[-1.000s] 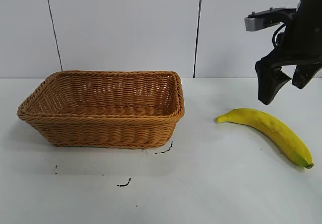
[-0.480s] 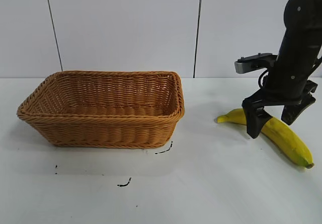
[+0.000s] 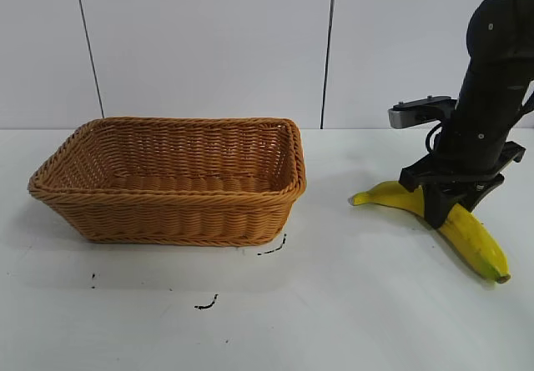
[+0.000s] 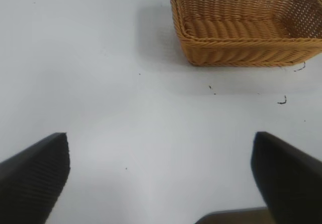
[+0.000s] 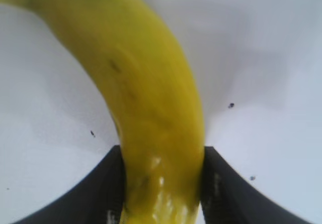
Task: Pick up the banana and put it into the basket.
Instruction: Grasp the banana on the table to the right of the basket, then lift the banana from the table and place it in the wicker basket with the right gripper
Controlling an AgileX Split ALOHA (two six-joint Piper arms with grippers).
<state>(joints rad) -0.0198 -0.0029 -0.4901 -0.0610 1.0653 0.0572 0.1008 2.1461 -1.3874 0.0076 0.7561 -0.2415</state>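
On the table, right tool [image 3: 445, 208] clamped around the banana [image 3: 471, 238] mid-length.

One banana [image 3: 467, 236], one basket [image 3: 171, 179], and two grippers on one table [image 3: 334, 304].

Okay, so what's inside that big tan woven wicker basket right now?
Only its own weave shows inside the tan woven wicker basket. The near wall hides part of the floor. The long curved yellow banana lies on the white table, clamped by the right gripper.
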